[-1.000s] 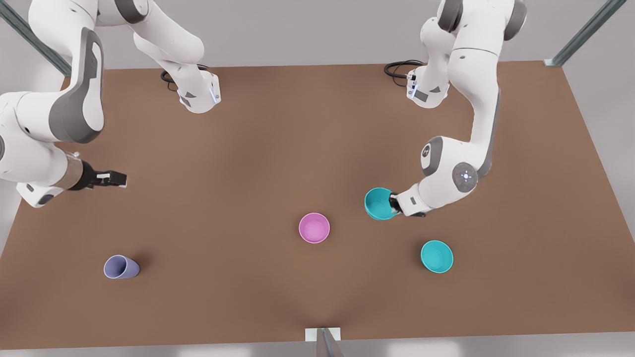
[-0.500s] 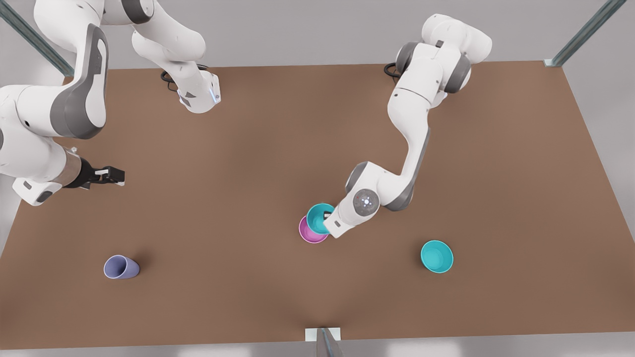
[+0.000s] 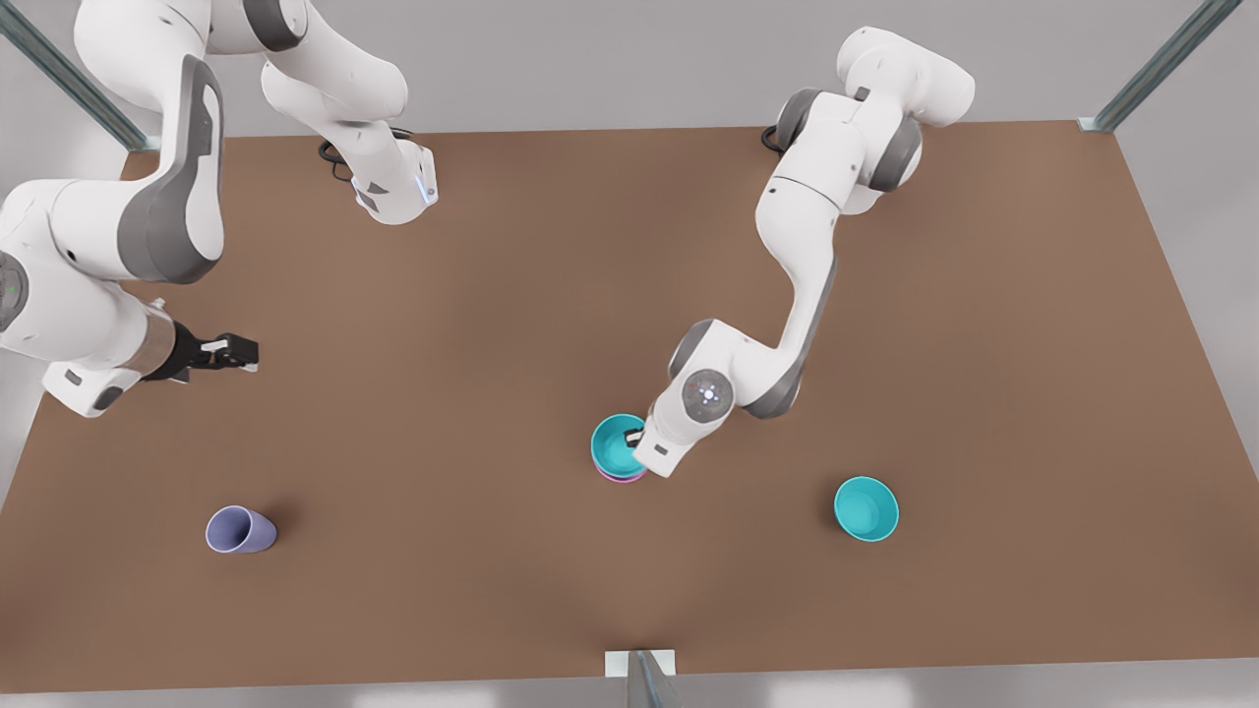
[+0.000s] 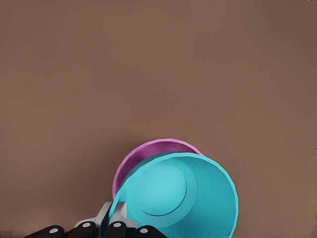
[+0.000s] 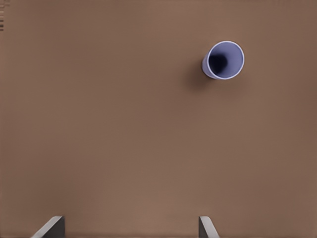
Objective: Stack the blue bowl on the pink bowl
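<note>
The left gripper (image 3: 634, 436) pinches the rim of the smooth turquoise plastic blue bowl (image 3: 616, 444), directly over the magenta plastic pink bowl (image 4: 148, 153). The right gripper (image 3: 236, 351) waits well apart, fingers spread.

The blue bowl (image 3: 617, 444) hides most of the pink bowl (image 3: 620, 478).

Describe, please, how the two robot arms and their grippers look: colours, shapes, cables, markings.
Both arms are glossy white with rounded segments and grey joint covers. The arm at the front view's right carries a round grey cap with small lights near its wrist; black cables coil at each base on the brown table. The right gripper is black with pale fingertips, behind a metallic wrist ring. The left gripper has black knuckles and light grey fingers.
</note>
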`<state>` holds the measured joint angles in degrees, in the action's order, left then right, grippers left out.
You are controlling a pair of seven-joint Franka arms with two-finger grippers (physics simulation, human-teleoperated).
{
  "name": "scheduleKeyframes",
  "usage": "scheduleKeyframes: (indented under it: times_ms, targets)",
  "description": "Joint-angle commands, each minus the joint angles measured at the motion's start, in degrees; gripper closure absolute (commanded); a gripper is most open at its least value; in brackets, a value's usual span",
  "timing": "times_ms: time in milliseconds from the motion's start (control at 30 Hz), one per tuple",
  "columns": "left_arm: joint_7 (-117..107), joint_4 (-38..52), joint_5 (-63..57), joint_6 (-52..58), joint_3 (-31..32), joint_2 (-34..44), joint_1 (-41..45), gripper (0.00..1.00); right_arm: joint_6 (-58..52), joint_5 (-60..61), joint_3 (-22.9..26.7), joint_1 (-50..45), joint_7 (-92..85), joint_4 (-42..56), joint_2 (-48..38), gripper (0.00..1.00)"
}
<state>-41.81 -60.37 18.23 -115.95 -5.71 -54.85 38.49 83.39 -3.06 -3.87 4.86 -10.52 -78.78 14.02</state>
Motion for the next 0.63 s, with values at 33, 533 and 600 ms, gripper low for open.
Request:
scheduleKeyframes:
  times_ms: [33, 533, 600]
  targets:
    - [-15.7, 0.1, 0.1, -0.5, 0.0, -0.1, 0.1, 0.79, 0.0, 0.0, 0.0, 0.0, -1.5, 0.0, 0.0, 0.0]
    - [38.2, -7.0, -21.2, 46.1, 2.9, 37.3, -23.7, 0.0, -0.1, 0.0, 0.0, -0.2, -1.5, 0.0, 0.5, 0.0]
    - [38.2, -6.9, -20.2, 46.3, 2.7, 37.2, -23.6, 0.0, -0.1, 0.1, 0.0, -0.1, -1.5, 0.0, 0.5, 0.0]
